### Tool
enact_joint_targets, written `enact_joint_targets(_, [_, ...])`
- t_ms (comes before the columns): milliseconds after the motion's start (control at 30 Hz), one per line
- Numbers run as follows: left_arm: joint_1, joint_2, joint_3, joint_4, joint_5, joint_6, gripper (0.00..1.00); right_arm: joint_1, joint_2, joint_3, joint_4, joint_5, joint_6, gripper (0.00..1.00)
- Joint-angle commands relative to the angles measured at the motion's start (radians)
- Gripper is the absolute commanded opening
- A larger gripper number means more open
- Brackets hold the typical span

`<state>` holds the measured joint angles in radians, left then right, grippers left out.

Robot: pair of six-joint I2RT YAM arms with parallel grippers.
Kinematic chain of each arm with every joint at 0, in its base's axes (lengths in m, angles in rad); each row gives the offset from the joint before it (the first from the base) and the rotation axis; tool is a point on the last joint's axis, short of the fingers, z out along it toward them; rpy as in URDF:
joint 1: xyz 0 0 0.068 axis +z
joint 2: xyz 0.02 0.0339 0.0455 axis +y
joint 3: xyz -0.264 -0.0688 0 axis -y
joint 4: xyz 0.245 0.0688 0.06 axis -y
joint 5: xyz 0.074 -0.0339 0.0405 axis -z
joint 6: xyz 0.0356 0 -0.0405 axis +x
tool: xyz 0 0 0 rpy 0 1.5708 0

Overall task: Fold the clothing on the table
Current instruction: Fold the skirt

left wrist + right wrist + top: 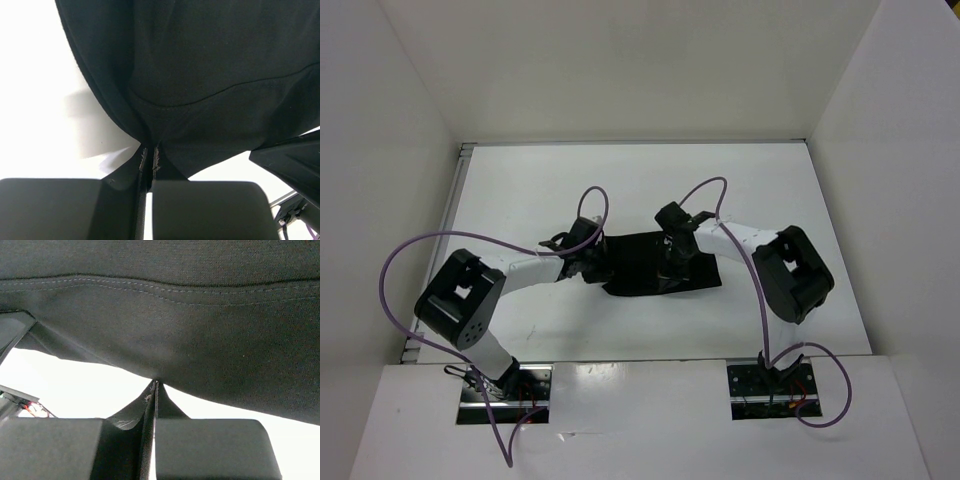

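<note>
The clothing (638, 268) lies near the middle of the table (520, 190). It is a black piece, wider than it is deep, with its left near corner jutting toward the arms. From above it is only a plain dark patch. The wrist views add what that view lacks: a soft, matte, fine-knit surface with a stitched hem. The hem shows as one thin curved line in the left wrist view and as a doubled row of stitching in the right wrist view.

The left gripper (150, 159) is at the clothing's left edge. Its fingers are pressed together on a pinch of fabric that gathers into folds toward the tips, with white table beside it. The right gripper (156, 391) sits right of the clothing's middle. Its fingers are likewise squeezed together with the fabric's edge caught between the tips, and bright table shows beneath that edge.

Purple cables (763, 320) loop from both arms.
</note>
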<state>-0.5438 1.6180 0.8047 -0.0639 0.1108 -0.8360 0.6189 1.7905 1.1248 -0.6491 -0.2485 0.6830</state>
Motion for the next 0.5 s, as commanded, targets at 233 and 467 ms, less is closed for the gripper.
enact_joint_targets(233, [0.002,-0.17,0.028,-0.056,0.047,0.026,0.0,0.019,0.098,-0.003,0.046,0.006,0.023,0.0])
enact_joint_targets(467, [-0.019,-0.237,0.088,-0.047,0.15,0.015,0.0,0.039,0.139,0.027,0.081,-0.025,0.044,0.0])
